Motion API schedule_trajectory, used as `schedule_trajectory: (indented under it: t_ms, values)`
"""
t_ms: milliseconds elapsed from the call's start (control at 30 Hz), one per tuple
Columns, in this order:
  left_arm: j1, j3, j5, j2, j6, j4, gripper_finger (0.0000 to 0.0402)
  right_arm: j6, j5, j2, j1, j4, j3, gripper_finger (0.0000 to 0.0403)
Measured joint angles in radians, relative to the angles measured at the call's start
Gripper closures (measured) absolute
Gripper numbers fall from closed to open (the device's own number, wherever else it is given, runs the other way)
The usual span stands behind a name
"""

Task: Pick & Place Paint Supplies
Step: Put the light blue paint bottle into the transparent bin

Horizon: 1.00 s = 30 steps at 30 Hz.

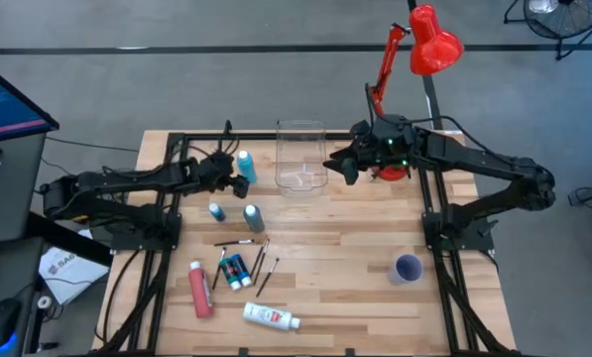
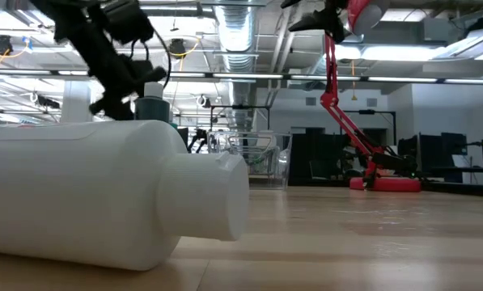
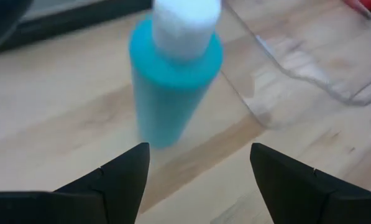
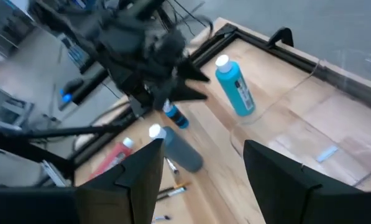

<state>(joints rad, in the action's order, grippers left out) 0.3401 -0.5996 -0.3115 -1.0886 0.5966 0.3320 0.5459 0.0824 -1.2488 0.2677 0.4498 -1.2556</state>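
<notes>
The light blue bottle (image 1: 246,167) with a white cap stands on the table just left of the clear box (image 1: 300,157). My left gripper (image 3: 197,155) is open and close to the light blue bottle (image 3: 173,81), which shows just beyond its fingertips, untouched. My right gripper (image 1: 333,164) is open and hovers at the box's right side, above the table. Toward the near edge are a small blue-green bottle (image 1: 216,211), a grey bottle (image 1: 254,218), thin brushes (image 1: 261,260), small blue-green tubes (image 1: 236,270), a pink-red bottle (image 1: 200,290) and a white tube (image 1: 271,316).
A purple cup (image 1: 408,269) stands on the table's near right part. A red desk lamp (image 1: 429,45) rises at the far right, behind my right arm. Bare wood lies between the brushes and the cup. The white tube (image 2: 103,194) fills the front of the low view.
</notes>
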Motion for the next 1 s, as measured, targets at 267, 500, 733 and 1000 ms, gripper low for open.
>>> schedule_trajectory:
  t_ms: [267,500,733,1000]
  values:
    - [-0.054,0.128,0.03,0.08,-0.158,-0.163,0.0125,-0.024,0.11,0.0,0.066,-0.051,0.0,0.0188]
    - [-0.044,0.143,-0.038,0.11,-0.336,-0.184,0.0125,-0.081,0.107,0.0,0.083,-0.063,0.0,0.0188]
    - [-0.035,0.142,-0.145,0.111,-0.39,-0.261,0.0125,-0.082,0.101,0.0,0.089,-0.066,0.0,0.0188]
    - [0.072,0.142,-0.066,0.087,-0.355,-0.268,0.0125,-0.083,0.05,0.0,0.089,-0.096,0.0,0.0188]
